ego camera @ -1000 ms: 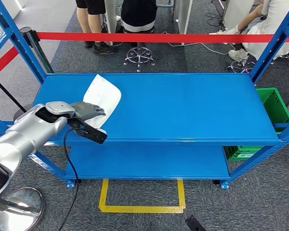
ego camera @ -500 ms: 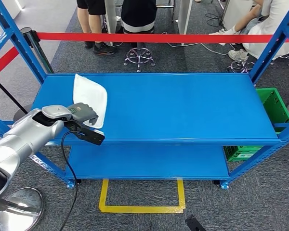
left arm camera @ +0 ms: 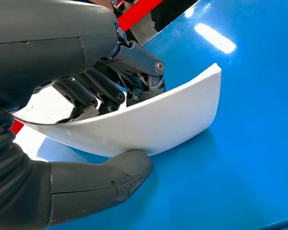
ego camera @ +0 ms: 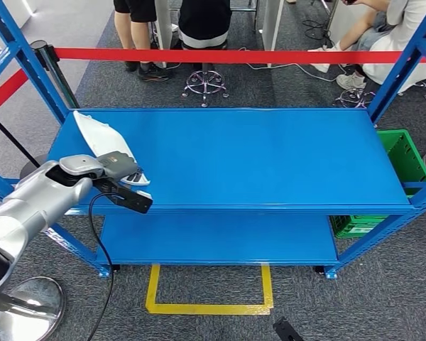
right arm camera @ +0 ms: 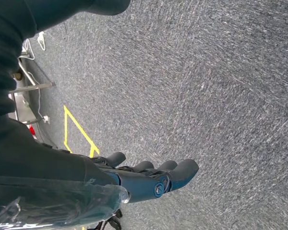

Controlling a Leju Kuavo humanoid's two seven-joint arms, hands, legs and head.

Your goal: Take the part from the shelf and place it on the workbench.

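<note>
The left hand (ego camera: 117, 169) grasps the white part (ego camera: 101, 145), the thumb (left arm camera: 99, 184) under it and the dark fingers (left arm camera: 99, 88) on top. The part is tilted, just above the blue shelf (ego camera: 253, 156). The right hand (right arm camera: 150, 179) hangs over the grey carpet (right arm camera: 208, 72), fingers straight and apart, holding nothing.

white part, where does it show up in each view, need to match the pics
Head view: the white part is at the left end of the blue shelf top, tilted up in the left hand.
Left wrist view: the white part runs across the middle, thumb on one side and fingers on the other.
Right wrist view: not in it.
Shared landmark: the blue shelf top.
</note>
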